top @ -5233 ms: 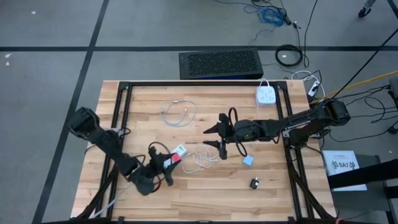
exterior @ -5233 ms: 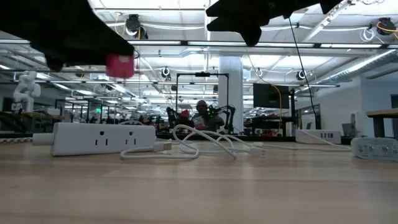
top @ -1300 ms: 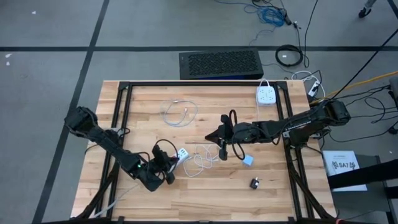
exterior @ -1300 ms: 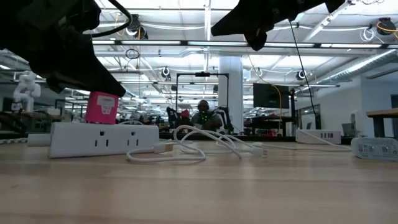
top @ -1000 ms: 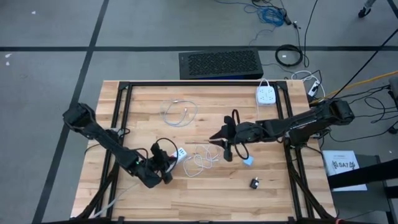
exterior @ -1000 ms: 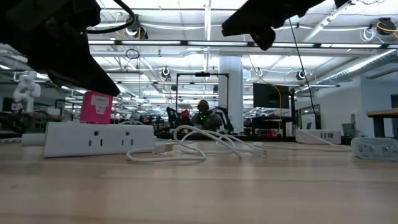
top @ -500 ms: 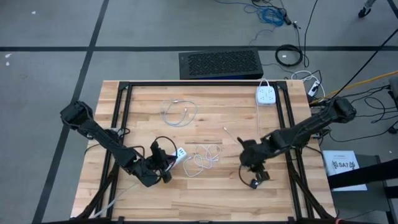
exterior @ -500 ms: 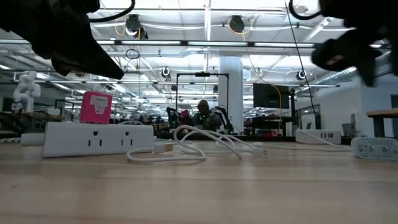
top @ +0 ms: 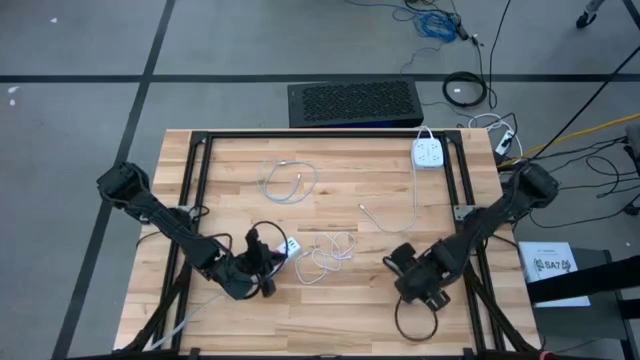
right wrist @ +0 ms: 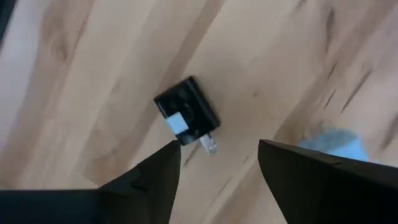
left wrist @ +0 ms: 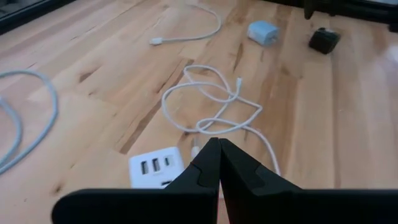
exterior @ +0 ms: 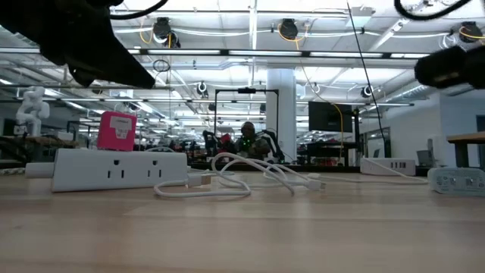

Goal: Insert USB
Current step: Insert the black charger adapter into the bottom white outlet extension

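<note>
Right tool [right wrist: 214, 165] has swung to the counter's [top: 330, 310] near edge, fingers apart over a black plug [right wrist: 186, 112]; only low view shows the pink USB [exterior: 116, 130] standing in the strip [exterior: 117, 168]. Left tool [left wrist: 217, 158] is together.

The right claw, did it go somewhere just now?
Yes. The right claw swung from mid-table, near the white cable, to the table's near right part, over the black adapter.
</note>
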Robot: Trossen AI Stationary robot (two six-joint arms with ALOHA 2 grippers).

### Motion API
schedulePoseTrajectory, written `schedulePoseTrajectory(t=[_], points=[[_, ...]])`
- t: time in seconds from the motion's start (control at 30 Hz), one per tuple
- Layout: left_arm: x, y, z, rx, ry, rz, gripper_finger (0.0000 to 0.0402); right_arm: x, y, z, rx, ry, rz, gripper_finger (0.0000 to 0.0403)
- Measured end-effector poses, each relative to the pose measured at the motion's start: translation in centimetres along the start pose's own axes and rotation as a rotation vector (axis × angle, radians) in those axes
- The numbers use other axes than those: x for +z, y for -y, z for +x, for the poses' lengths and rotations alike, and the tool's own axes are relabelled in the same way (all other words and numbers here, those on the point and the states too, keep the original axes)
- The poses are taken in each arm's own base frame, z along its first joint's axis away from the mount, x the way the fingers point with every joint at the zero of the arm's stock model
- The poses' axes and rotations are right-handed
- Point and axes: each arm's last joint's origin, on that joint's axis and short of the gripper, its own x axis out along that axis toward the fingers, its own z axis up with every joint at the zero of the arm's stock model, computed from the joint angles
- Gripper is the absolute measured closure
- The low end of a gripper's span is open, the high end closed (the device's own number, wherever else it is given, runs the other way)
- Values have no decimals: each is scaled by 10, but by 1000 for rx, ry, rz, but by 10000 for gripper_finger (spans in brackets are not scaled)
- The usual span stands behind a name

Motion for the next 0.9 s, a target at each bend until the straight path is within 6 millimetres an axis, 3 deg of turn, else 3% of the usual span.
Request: schedulePoseTrajectory(t=[0.17,0.3,0.53,0.9], points=[[1,1,0,-15,0,-4,360,28,-13,0,-54,-81,-154,190],[1,1,0,-15,-1,-4,323,43,-26,13,-50,-155,-234,190],[1,0,1,-11,-3,-1,280,49,-41,32,-72,-256,-324,190],[1,0,1,-9,-4,4,275,57,-41,51,-101,-237,-308,190]])
